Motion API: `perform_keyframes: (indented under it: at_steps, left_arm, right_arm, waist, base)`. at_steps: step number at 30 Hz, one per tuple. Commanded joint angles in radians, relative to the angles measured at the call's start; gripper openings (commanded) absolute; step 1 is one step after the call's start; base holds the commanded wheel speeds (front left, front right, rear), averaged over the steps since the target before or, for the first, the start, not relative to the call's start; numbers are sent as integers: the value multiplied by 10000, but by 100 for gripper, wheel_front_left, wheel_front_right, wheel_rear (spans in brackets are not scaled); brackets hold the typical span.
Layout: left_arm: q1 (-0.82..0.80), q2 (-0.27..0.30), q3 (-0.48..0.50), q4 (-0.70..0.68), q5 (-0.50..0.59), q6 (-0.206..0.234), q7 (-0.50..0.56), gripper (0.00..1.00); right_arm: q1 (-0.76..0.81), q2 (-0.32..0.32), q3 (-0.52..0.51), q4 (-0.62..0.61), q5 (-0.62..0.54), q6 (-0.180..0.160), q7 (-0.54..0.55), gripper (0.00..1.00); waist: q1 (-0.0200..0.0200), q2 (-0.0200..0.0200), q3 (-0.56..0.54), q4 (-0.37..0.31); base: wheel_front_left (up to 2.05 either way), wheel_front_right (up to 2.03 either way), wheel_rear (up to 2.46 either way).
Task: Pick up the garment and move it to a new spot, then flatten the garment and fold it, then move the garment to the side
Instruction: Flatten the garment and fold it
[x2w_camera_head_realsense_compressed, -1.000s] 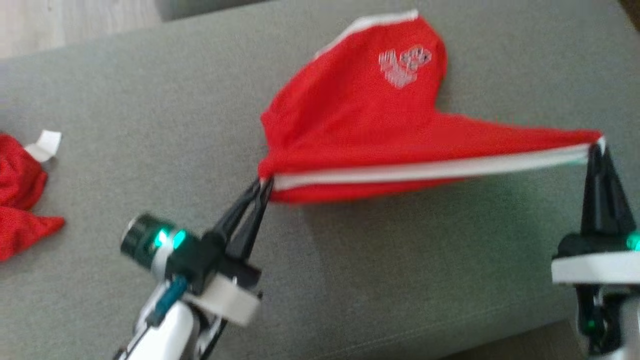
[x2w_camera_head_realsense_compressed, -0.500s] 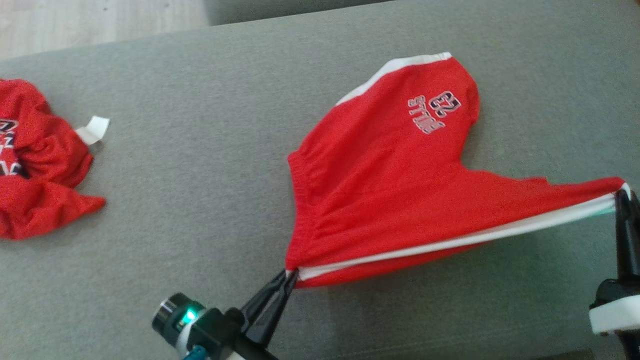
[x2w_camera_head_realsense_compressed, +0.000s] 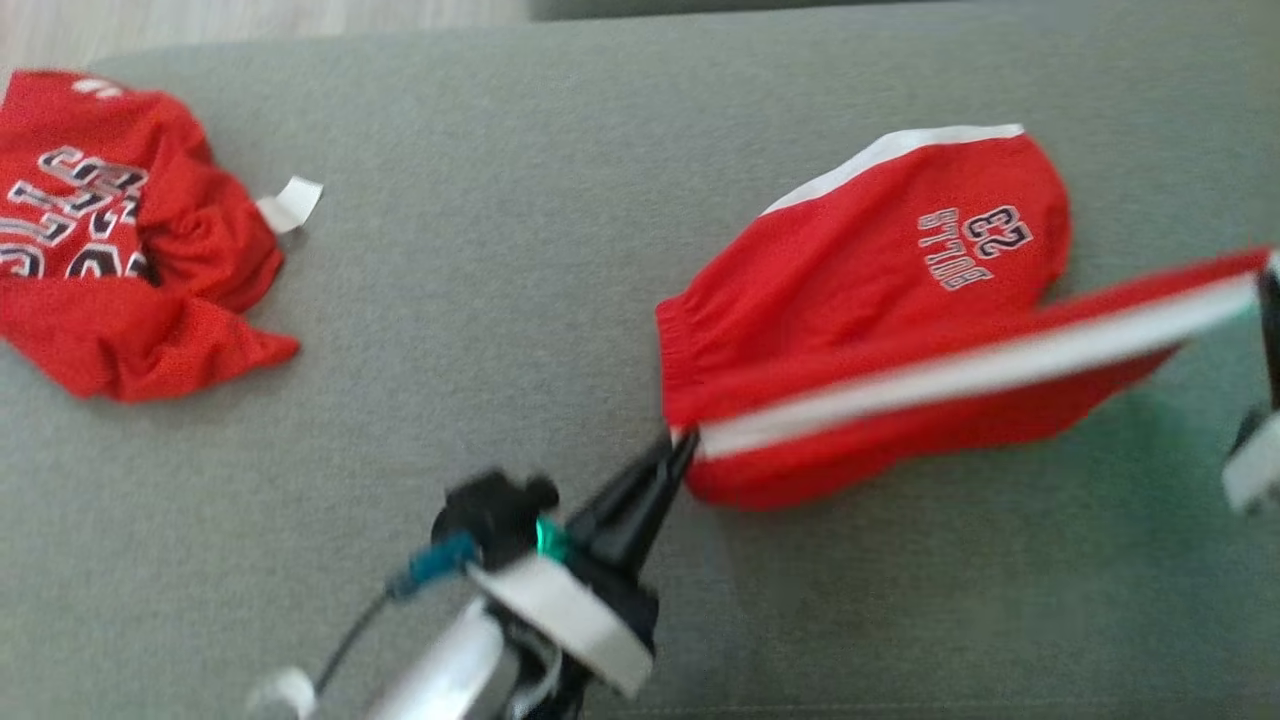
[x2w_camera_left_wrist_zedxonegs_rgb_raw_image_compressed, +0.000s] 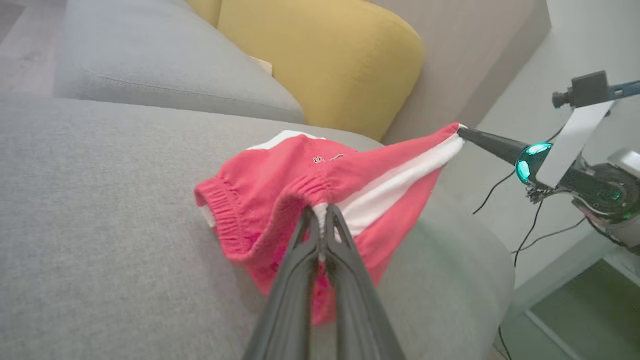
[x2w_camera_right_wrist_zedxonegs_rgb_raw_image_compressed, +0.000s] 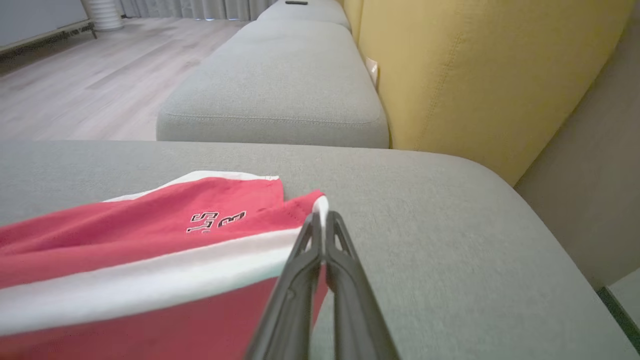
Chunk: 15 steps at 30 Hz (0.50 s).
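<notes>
The garment (x2w_camera_head_realsense_compressed: 880, 300) is a pair of red shorts with a white side stripe and "BULLS 23" print, stretched above the grey sofa cushion (x2w_camera_head_realsense_compressed: 480, 330). My left gripper (x2w_camera_head_realsense_compressed: 683, 440) is shut on its waistband corner, seen close up in the left wrist view (x2w_camera_left_wrist_zedxonegs_rgb_raw_image_compressed: 322, 212) on the garment (x2w_camera_left_wrist_zedxonegs_rgb_raw_image_compressed: 280, 190). My right gripper (x2w_camera_head_realsense_compressed: 1268, 285) at the right edge is shut on the leg hem corner; its wrist view shows the tips (x2w_camera_right_wrist_zedxonegs_rgb_raw_image_compressed: 321, 215) pinching the garment (x2w_camera_right_wrist_zedxonegs_rgb_raw_image_compressed: 150, 240). The far leg lies on the cushion.
A second red garment (x2w_camera_head_realsense_compressed: 120, 250) with a white tag lies crumpled at the cushion's far left. A yellow back cushion (x2w_camera_right_wrist_zedxonegs_rgb_raw_image_compressed: 475, 75) and another grey seat cushion (x2w_camera_right_wrist_zedxonegs_rgb_raw_image_compressed: 270, 95) stand beyond. Wood floor (x2w_camera_right_wrist_zedxonegs_rgb_raw_image_compressed: 75, 85) lies past the sofa. The right arm (x2w_camera_left_wrist_zedxonegs_rgb_raw_image_compressed: 575, 165) hangs off the cushion's end.
The head camera has swung, shifting the whole picture rightward. The shorts' held edge is still stretched between the two grippers; both grips are unchanged.
</notes>
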Motion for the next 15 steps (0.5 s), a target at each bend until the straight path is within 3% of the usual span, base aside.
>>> perform_keyframes:
  at_steps: [1, 8, 15]
  left_arm:
    - [-493, -25, 260, -77, -326, 3, -60, 0]
    - [-2418, -375, 238, 1401, -2211, 2, -61, 0]
    - [-4054, -536, -53, 2568, -2867, 1, -61, 0]
  right_arm:
    - [-542, -492, 299, -108, 81, 21, 151, 0]
    - [-3160, -1862, 1827, 1732, 155, 21, 1030, 0]
    - [-5438, -2808, 3704, 3505, 369, 21, 1734, 0]
  waist:
    - [0, 0, 257, 228]
    - [0, 0, 851, 641]
    - [0, 0, 1357, 1030]
  base:
    - [0, 0, 0]
    - [0, 0, 0]
    - [0, 0, 0]
